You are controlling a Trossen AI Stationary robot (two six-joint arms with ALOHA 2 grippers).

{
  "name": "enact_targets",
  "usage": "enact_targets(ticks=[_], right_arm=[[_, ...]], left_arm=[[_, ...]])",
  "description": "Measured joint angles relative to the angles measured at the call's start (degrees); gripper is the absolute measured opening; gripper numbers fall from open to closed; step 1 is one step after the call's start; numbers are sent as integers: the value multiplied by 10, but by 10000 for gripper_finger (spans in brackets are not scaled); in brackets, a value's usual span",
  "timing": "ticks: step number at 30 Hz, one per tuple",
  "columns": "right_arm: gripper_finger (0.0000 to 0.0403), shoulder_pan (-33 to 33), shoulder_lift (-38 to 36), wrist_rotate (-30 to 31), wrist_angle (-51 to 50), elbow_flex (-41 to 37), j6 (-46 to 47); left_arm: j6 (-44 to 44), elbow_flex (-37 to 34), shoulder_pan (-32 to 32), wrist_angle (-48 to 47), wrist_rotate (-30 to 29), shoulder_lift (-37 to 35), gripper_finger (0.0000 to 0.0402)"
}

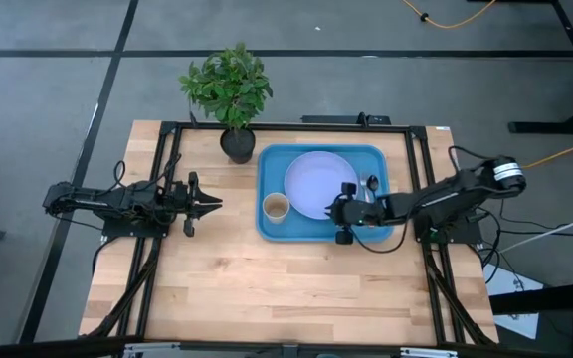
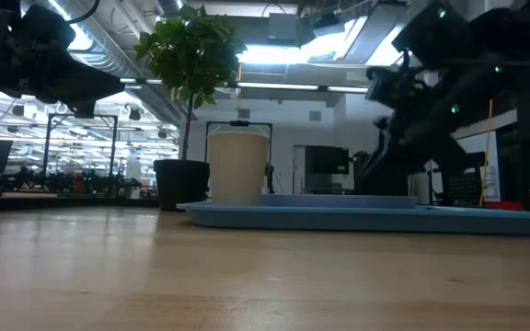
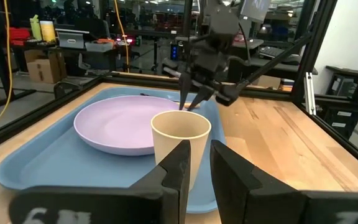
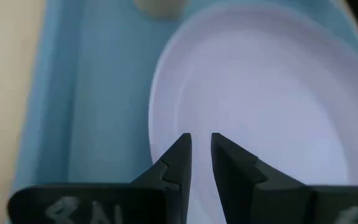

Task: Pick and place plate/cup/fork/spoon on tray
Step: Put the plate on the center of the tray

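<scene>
The blue tray (image 1: 272, 164) lies on the table's far middle. On it rest the lavender plate (image 1: 311, 184), the tan cup (image 1: 276, 207) standing upright at the tray's left side, and the spoon (image 1: 371, 183) to the right of the plate. My right gripper (image 1: 332, 211) hangs over the plate's near right rim (image 4: 166, 143), its fingers pointing down, part open and empty. It also shows in the left wrist view (image 3: 189, 104). My left gripper (image 1: 217, 204) waits left of the tray, part open and empty, pointing at the cup (image 3: 180, 140).
A potted plant (image 1: 237, 144) stands at the tray's far left corner. Black frame rails (image 1: 167, 159) run along the table's left, right and far sides. Bare wood (image 1: 286, 288) spreads near of the tray.
</scene>
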Motion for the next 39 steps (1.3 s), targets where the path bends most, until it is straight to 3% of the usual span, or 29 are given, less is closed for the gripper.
enact_targets(ticks=[6, 17, 25, 39], right_arm=[[67, 0, 29, 9, -5, 0, 34], [67, 18, 14, 4, -19, 0, 38], [67, 34, 14, 4, -59, 0, 99], [67, 50, -31, 53, -58, 0, 108]], left_arm=[[0, 0, 0, 0, 0, 0, 55], [0, 0, 0, 0, 0, 0, 55], [0, 0, 0, 0, 0, 0, 55], [0, 0, 0, 0, 0, 0, 55]])
